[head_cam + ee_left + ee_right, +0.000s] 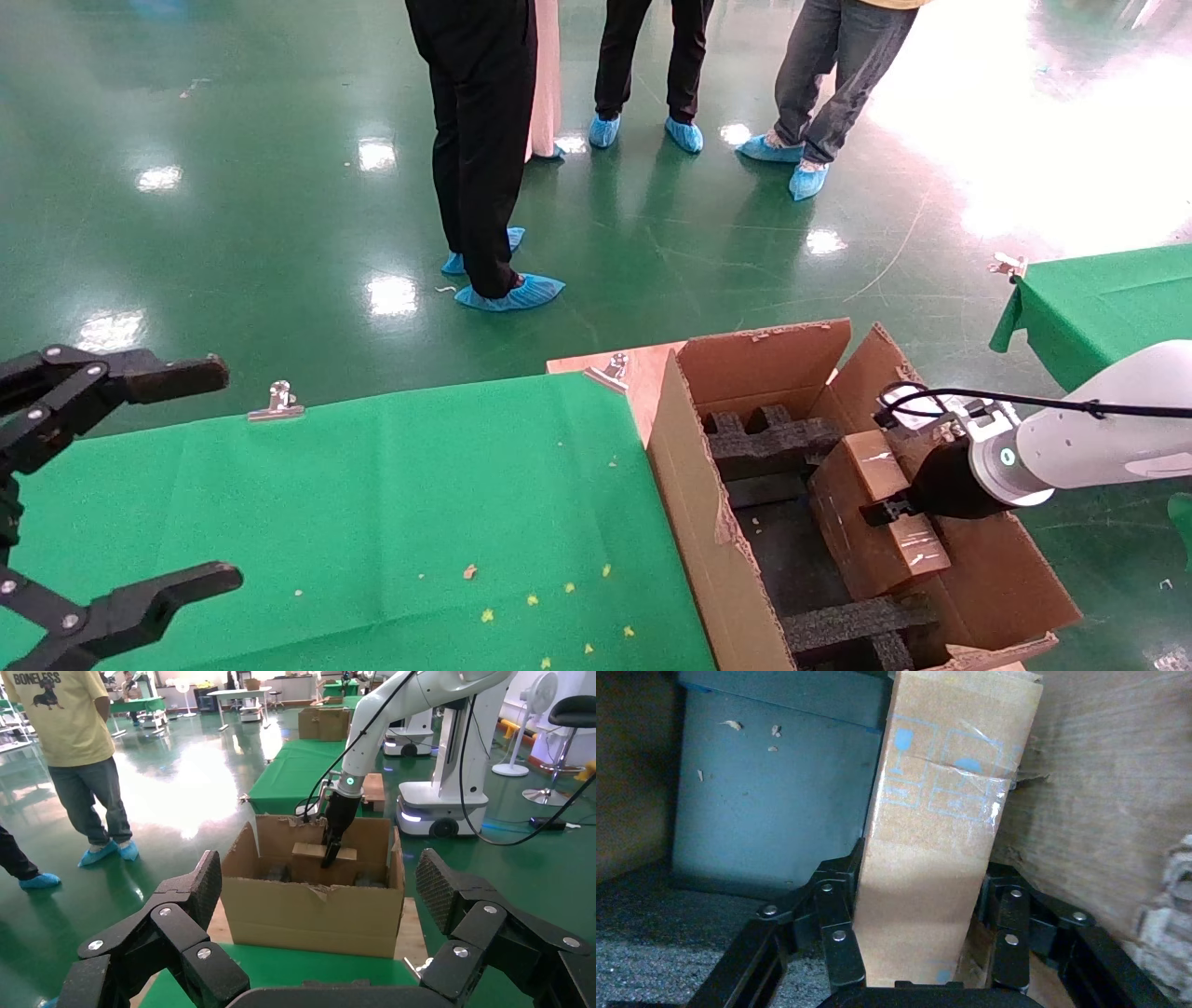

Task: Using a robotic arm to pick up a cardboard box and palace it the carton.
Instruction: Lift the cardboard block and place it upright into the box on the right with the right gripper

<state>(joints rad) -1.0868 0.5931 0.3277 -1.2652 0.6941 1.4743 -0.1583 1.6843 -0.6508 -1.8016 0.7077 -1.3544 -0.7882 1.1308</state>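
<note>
The small brown cardboard box stands on edge inside the large carton, near its right wall, among black foam inserts. My right gripper, on the white arm with the teal ring, reaches into the carton and is opening to let go of the box. In the right wrist view the box fills the gap between the black fingers. The left wrist view shows the carton, the box and the right gripper from afar. My left gripper is open and empty at the far left.
A green cloth covers the table left of the carton, held by metal clips. Another green table stands at the right. Several people stand on the green floor beyond.
</note>
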